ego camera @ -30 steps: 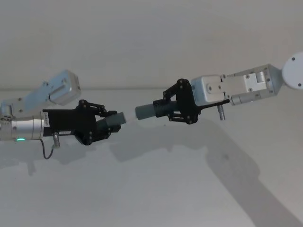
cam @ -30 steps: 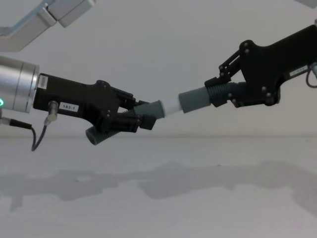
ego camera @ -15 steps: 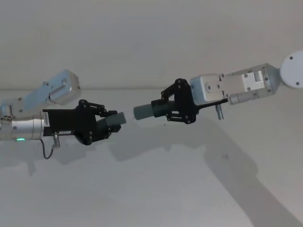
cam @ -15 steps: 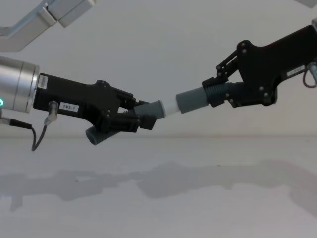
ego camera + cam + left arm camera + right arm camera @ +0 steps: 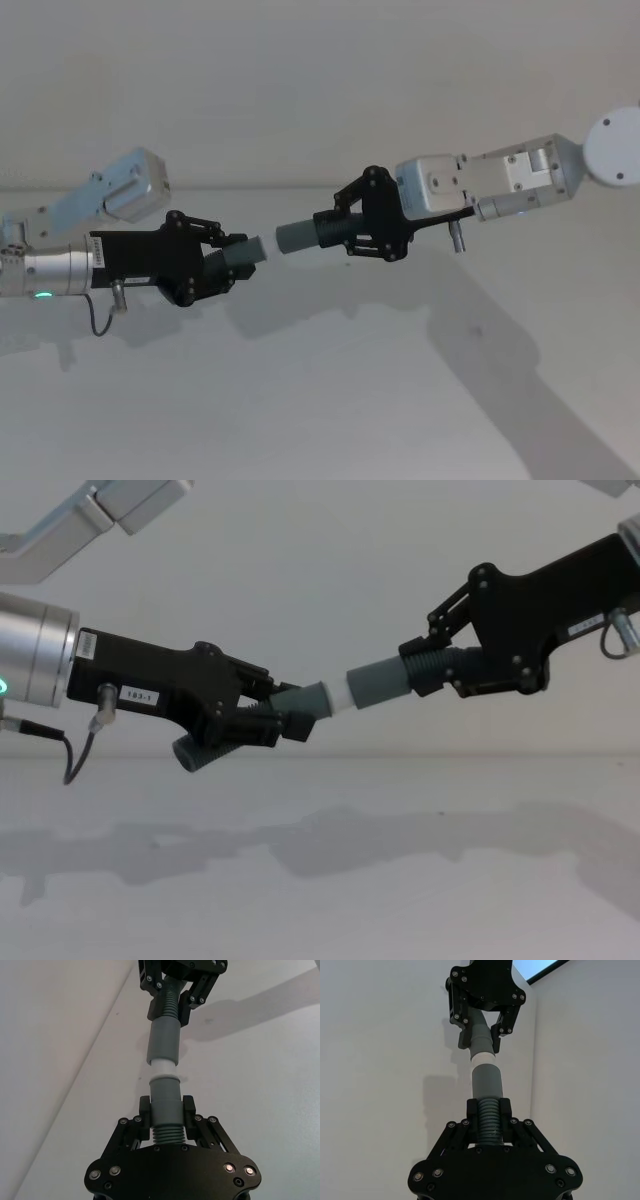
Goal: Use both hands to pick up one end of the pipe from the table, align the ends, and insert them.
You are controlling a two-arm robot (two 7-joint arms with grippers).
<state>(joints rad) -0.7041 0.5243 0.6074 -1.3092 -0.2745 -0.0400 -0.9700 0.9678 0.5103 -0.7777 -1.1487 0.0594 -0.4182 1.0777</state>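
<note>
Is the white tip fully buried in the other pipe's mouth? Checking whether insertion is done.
No, a band of the white tip shows between the two grey pieces.

– what does the left gripper [image 5: 285, 712] look like?
– black plastic with linkage fingers and silver screws, on a silver cylindrical wrist with a green light, a white label reading 183-1 and a thin black cable.
– and the right gripper [image 5: 425, 670]?
– the same black build, on a pale silver boxy arm ending in a round white joint.

Dim, even light; soft shadows on table [image 5: 320, 400].
</note>
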